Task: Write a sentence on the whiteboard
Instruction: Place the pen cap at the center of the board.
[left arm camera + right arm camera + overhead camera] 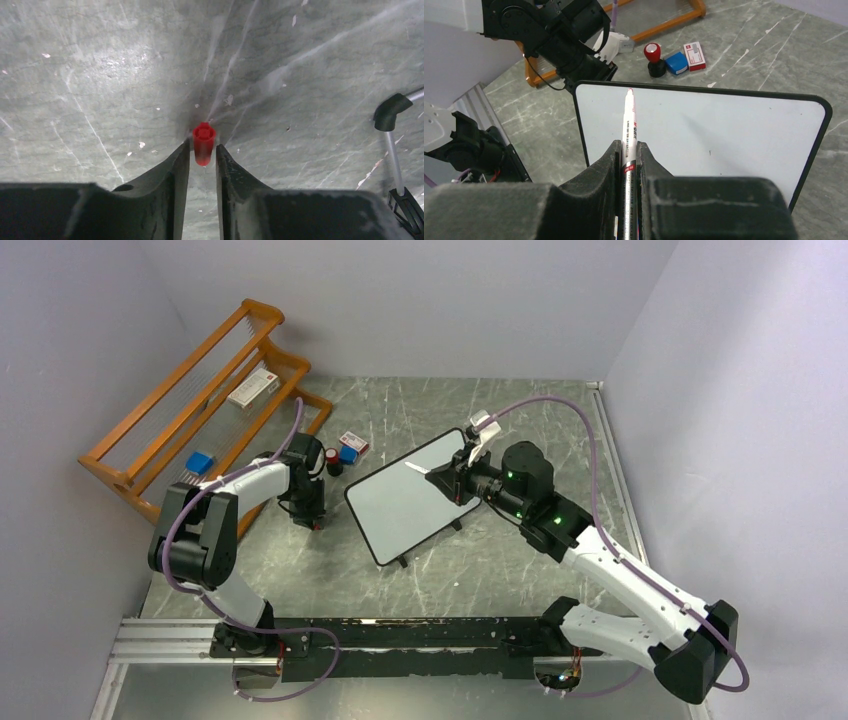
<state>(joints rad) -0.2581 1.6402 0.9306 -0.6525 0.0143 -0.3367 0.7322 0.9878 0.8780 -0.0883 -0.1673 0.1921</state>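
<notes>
The whiteboard stands tilted at the table's middle, its face blank white. No red lettering of the sentence shows on it in the top view or the right wrist view. My right gripper is shut on a white marker, uncapped. Its tip points at the board's upper left area, well clear of the surface. My left gripper hangs low over the table left of the board. It is partly open, with a small red marker cap at its fingertips.
An orange wooden rack holding small boxes stands at the back left. A red-topped stamp, a blue box and a red-white box lie behind the board. A black foot on a metal rod is right of my left gripper.
</notes>
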